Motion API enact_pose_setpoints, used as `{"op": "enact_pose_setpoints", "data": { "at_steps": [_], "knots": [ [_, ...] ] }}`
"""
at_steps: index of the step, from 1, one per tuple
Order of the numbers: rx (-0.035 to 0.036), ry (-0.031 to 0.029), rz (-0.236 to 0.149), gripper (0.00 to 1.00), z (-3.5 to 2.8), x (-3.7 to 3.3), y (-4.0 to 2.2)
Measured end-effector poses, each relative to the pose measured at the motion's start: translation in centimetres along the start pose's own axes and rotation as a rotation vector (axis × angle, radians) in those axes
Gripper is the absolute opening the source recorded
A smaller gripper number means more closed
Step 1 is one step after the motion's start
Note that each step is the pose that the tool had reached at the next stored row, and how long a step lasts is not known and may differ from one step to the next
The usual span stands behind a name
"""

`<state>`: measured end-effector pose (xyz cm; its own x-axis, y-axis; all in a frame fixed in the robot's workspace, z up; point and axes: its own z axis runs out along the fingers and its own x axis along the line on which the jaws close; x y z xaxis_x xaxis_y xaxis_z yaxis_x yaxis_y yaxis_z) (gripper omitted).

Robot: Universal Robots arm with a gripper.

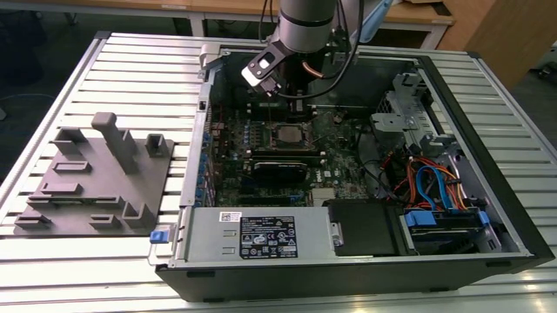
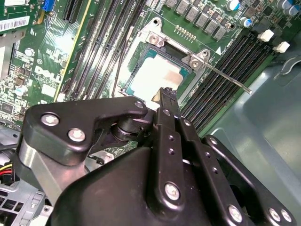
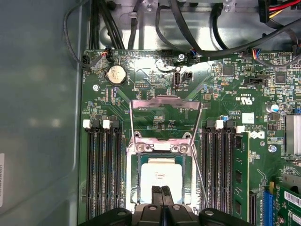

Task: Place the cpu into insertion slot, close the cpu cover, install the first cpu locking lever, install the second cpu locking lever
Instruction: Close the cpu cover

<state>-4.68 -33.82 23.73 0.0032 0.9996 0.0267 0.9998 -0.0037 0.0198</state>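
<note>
The cpu (image 3: 160, 173), with its silver-grey top, lies flat in the insertion slot (image 3: 132, 165) on the green motherboard. It also shows in the second wrist view as the cpu (image 2: 155, 77). The cpu cover (image 3: 164, 100) stands swung open on the side of the slot away from my fingers. Two thin locking levers (image 3: 201, 175) (image 3: 131, 123) stick up unlatched beside the slot. My gripper (image 3: 161, 194) hangs just over the cpu's near edge, its black fingers pressed together with nothing between them. In the exterior view my gripper (image 1: 294, 105) reaches down into the open case above the slot (image 1: 290, 135).
Rows of black memory slots (image 3: 101, 169) flank the socket on both sides. A grey power supply box (image 1: 252, 238) fills the case's front. Drive cables (image 1: 431, 182) lie at the exterior view's right. A grey fixture block (image 1: 96, 176) sits on the table at its left.
</note>
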Motion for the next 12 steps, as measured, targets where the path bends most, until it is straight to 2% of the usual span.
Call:
{"op": "enact_pose_setpoints", "data": {
  "at_steps": [12],
  "knots": [
    [0.0001,-0.0011,0.000,0.10,-0.35,0.01,0.00]
  ]
}}
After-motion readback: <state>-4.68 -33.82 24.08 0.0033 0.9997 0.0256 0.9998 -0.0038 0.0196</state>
